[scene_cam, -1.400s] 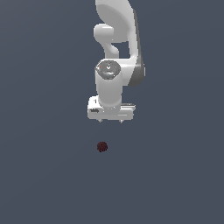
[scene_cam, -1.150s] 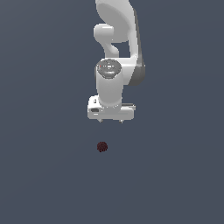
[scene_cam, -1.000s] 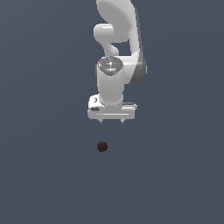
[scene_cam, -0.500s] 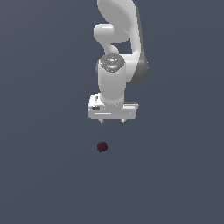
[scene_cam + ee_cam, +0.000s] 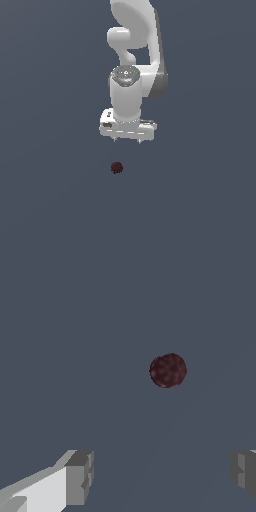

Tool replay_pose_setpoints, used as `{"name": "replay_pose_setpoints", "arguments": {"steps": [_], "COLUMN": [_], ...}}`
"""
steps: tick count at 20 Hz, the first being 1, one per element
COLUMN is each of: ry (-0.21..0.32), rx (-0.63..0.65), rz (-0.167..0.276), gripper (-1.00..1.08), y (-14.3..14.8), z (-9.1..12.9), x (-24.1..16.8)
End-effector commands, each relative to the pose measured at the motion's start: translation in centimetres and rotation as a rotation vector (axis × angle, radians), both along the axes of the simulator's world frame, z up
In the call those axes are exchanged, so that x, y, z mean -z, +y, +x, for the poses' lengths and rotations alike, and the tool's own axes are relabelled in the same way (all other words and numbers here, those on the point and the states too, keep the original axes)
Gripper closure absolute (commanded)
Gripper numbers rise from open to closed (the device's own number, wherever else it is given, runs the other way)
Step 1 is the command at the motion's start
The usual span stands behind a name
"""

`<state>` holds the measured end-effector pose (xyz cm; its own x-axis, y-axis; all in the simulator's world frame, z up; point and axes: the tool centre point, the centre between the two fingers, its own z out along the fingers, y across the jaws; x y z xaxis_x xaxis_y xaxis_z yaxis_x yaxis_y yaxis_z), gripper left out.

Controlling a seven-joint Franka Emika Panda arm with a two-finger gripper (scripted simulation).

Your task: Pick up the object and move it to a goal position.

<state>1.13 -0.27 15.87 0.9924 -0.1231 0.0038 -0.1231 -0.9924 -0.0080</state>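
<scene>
The object is a tiny dark maroon bumpy ball point(image 5: 116, 168) lying on the flat grey floor. In the exterior view it lies below my white gripper point(image 5: 128, 140) and slightly toward the exterior view's left, with a clear gap between them. The gripper points down, and its two short fingertips point(image 5: 116, 139) stand wide apart with nothing between them. In the wrist view the ball point(image 5: 168, 370) shows ahead of the two grey fingertips point(image 5: 80, 477), which stand far apart; the gripper point(image 5: 162, 476) is open and empty.
The plain dark grey floor point(image 5: 55, 200) fills both views. The white arm point(image 5: 135, 50) rises above the gripper toward the top of the exterior view. No other objects or edges show.
The wrist has turned over the last second and the hand has shifted slightly. The ball has not moved.
</scene>
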Motion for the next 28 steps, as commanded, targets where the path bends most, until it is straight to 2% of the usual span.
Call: {"name": "replay_pose_setpoints", "arguments": {"steps": [1, 28], "ry": [0.001, 0.016], "rx": [0.046, 0.825], "rz": [0.002, 0.007], "gripper": [-0.92, -0.92], "y": [-0.2, -3.3], "z": [0.2, 4.1], "x": [0.3, 5.2]}}
